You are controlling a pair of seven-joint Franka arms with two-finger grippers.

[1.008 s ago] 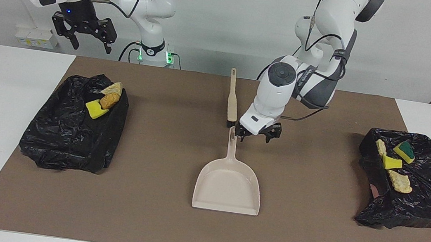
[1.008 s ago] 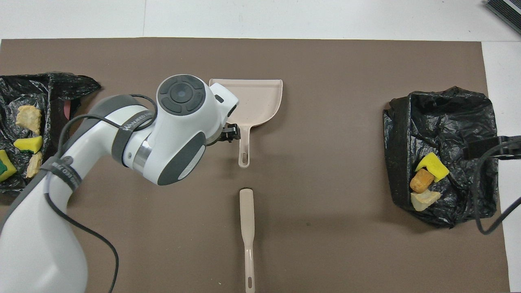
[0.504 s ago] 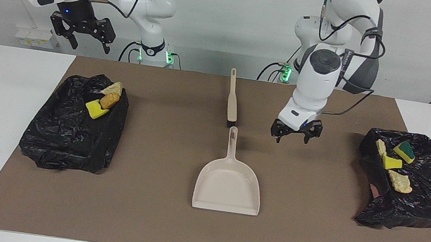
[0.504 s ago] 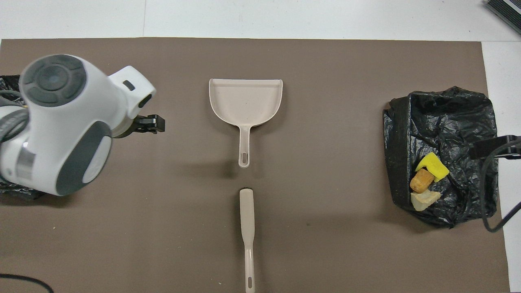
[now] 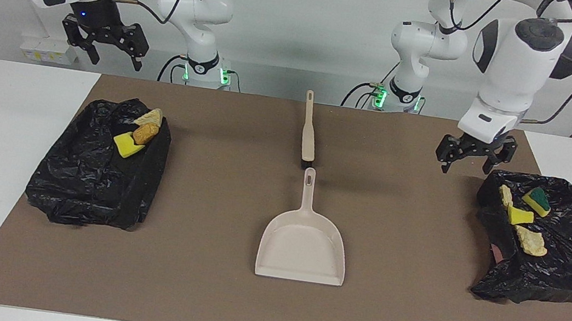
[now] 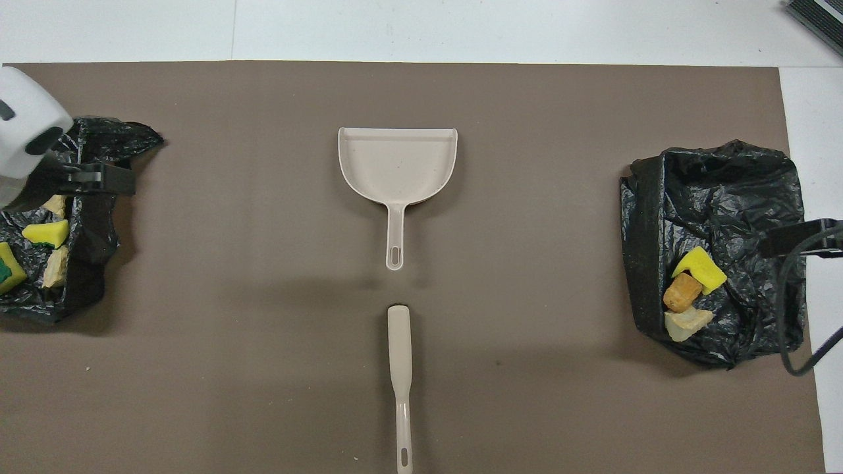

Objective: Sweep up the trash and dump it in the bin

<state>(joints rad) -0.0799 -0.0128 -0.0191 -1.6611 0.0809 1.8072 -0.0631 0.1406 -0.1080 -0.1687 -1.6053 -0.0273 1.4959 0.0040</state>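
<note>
**Entry 1.** Black plastic-lined bin (image 5: 89, 184) at the right arm's end of the brown mat (image 5: 193, 281). It held three scraps of the trash: a yellow sponge piece (image 5: 127, 146), an orange foam chunk (image 5: 144, 135) and a beige crumbly chunk (image 5: 149, 117). They lay touching one another near the bin's robot-side corner.

**Entry 2.** Right gripper (image 5: 114, 58). It was raised high above that end of the table, fingers spread, holding nothing. It had barely moved within the last second.

**Entry 3.** Beige long-handled brush (image 5: 309, 139), flat on the mat at mid-table, nearer to the robots than the dustpan. Unmoved.

**Entry 4.** Beige plastic dustpan (image 5: 302, 245), flat, empty, handle pointing toward the brush. Unmoved.

**Entry 5.** Left gripper (image 5: 465, 165). This was the main change. A second earlier it had hung just beside the dustpan handle. It had since swung away and risen to sit over the rim of the second bin, fingers spread and empty.

**Entry 6.** Second black plastic-lined bin (image 5: 560, 263) at the left arm's end. It held four scraps: a green-and-yellow sponge piece (image 5: 536, 200), a yellow sponge piece (image 5: 519, 215) and two beige crumbly chunks (image 5: 530, 242) (image 5: 505, 195).

**Assessment.** No scrap showed on the mat, both tools were set down, and both arms were clear of them. The task appeared complete, with the left arm retreating.
</note>
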